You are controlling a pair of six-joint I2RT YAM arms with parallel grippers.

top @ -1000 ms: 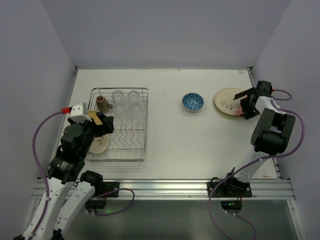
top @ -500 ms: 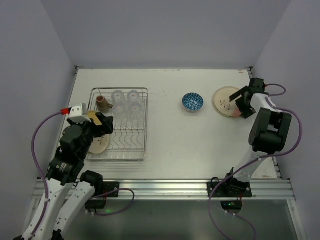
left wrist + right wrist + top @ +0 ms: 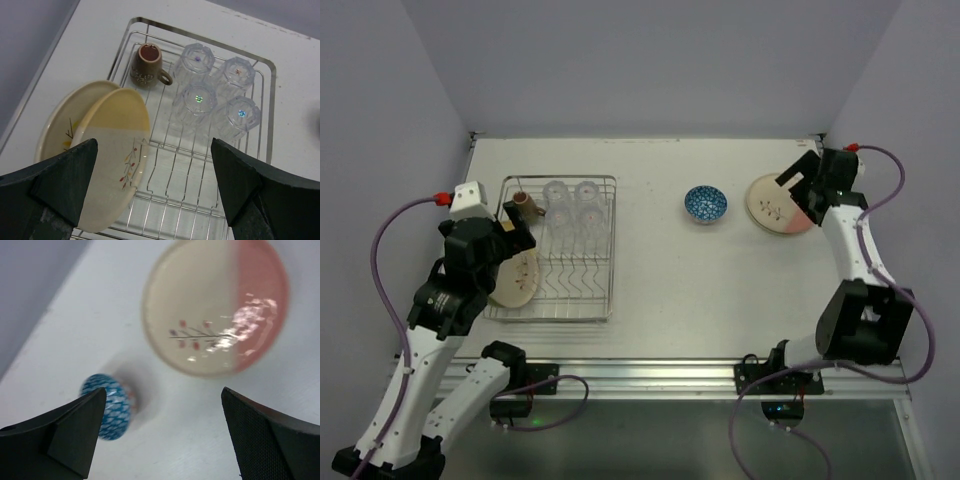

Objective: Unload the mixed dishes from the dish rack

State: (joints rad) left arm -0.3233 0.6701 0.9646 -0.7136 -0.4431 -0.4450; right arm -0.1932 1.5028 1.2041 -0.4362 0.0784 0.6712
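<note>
- The right hand [image 3: 798,188] is seen lifted clear of the cream-and-pink plate [image 3: 775,203], where half a second ago it was down at that plate's edge. The plate is left flat on the table [image 3: 660,270] at the upper right of the overhead frame.
- In the right wrist view that hand's fingers are spread wide with nothing between them. The drop-off is judged complete.
- The blue-patterned bowl [image 3: 705,203] is found already out, just left of that plate and apart from it.
- The left hand [image 3: 154,165] has been drawn back and raised over the left end of the dish rack [image 3: 613,260]. Its fingers are spread and nothing is gripped.
- Two cream plates [image 3: 112,150] are now seen leaning on edge, one against the other, at the lower left of the left wrist frame, directly beneath that hand.
- The four clear glasses [image 3: 198,97] are clustered at the upper right of the rack, with the brown mug [image 3: 146,65] just to their left. All are untouched.
- With two pieces out and seven left in the rack, the front plate is judged to be the next pick.
</note>
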